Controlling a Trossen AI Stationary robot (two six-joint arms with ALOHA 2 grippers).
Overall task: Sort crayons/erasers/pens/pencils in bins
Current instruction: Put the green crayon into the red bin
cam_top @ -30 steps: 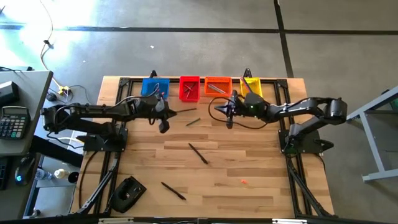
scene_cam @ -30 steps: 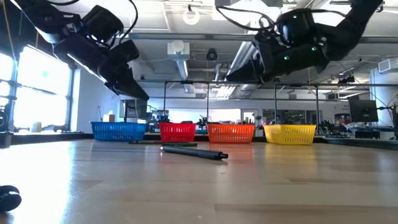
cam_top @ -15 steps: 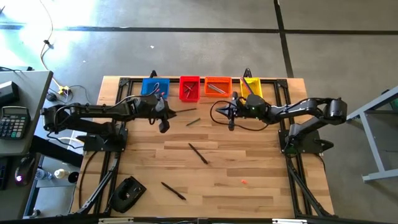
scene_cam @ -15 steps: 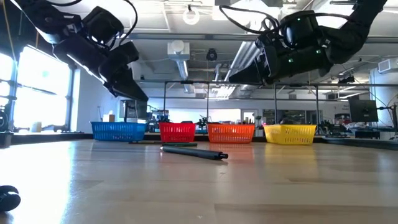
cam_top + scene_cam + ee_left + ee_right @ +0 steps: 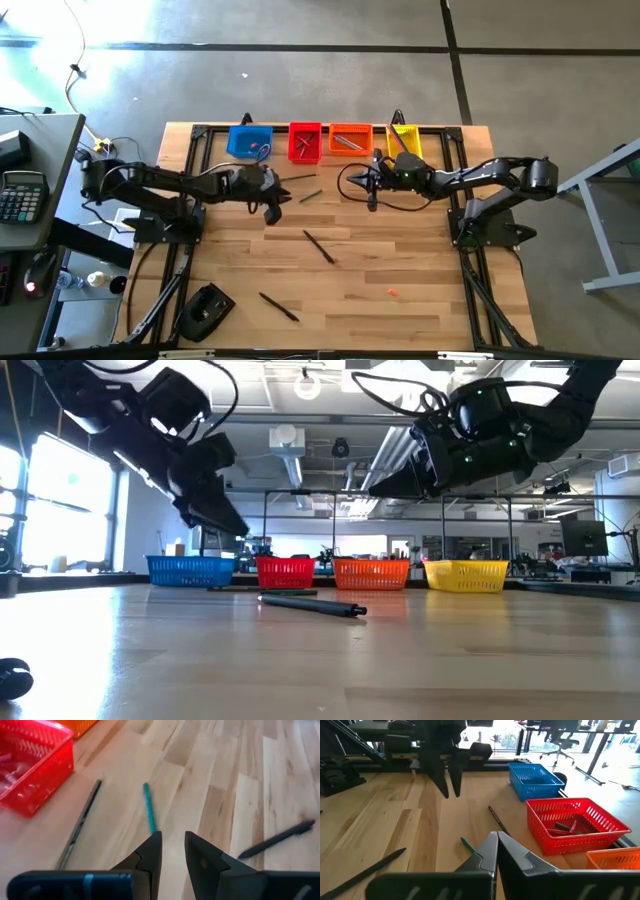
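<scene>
Four bins stand in a row at the table's far edge: blue (image 5: 248, 141), red (image 5: 305, 142), orange (image 5: 350, 138) and yellow (image 5: 404, 138). Thin sticks lie flat on the wood: a dark one (image 5: 299, 179), a green one (image 5: 311, 196), and two black pens (image 5: 320, 247) (image 5: 279, 306). A tiny pink-red eraser (image 5: 392, 293) lies toward the near right. My left gripper (image 5: 272, 208) hovers above the table near the green stick (image 5: 149, 812), its fingers a narrow gap apart and empty. My right gripper (image 5: 347, 181) hovers in front of the orange bin, shut and empty.
The red bin (image 5: 577, 822) holds a few sticks, and the orange bin holds some too. A black object (image 5: 205, 312) lies at the near left corner. Cables hang from both arms. Bare wood lies between the pens and the table's right edge.
My left gripper has moved a little toward the table's right and near edges and has come lower, closer to the green stick. The sticks and the eraser have stayed where they were.
</scene>
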